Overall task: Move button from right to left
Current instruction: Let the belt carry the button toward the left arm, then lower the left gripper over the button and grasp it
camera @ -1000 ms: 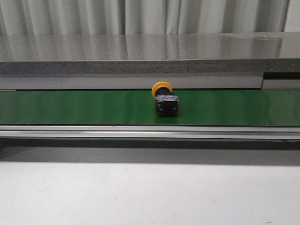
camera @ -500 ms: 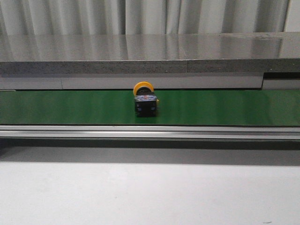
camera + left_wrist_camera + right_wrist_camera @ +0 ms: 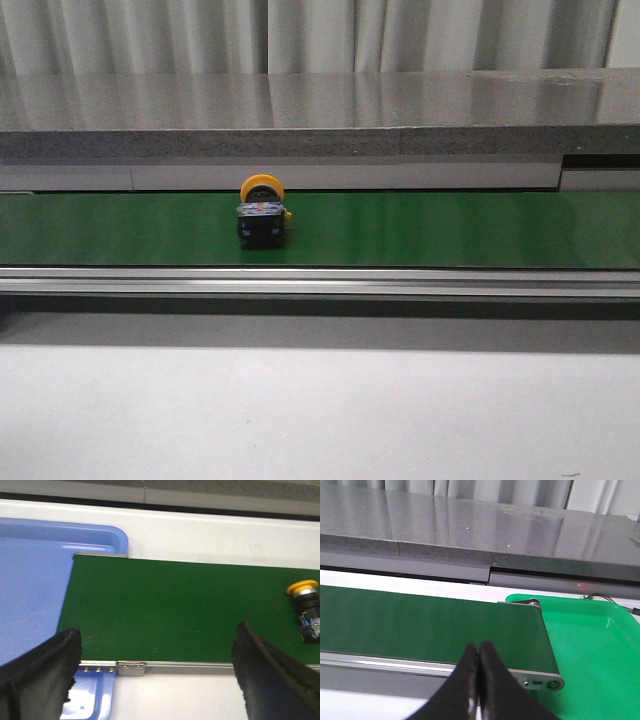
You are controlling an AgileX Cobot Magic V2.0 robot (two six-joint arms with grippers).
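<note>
The button (image 3: 262,214), a yellow cap on a black boxy body, lies on the green conveyor belt (image 3: 450,230), left of the belt's middle in the front view. It also shows in the left wrist view (image 3: 306,608) at the edge of the picture, clear of the fingers. My left gripper (image 3: 157,667) is open and empty, its jaws wide apart over the near rail of the belt's left end. My right gripper (image 3: 479,652) is shut and empty over the near rail at the belt's right end. Neither gripper shows in the front view.
A blue tray (image 3: 35,580) sits at the belt's left end. A green tray (image 3: 590,645) sits at the belt's right end. A grey stone ledge (image 3: 320,110) runs behind the belt, and a metal rail (image 3: 320,283) runs along its near side.
The button has travelled left along the belt, from right of the middle to left of it. No gripper has touched it.
</note>
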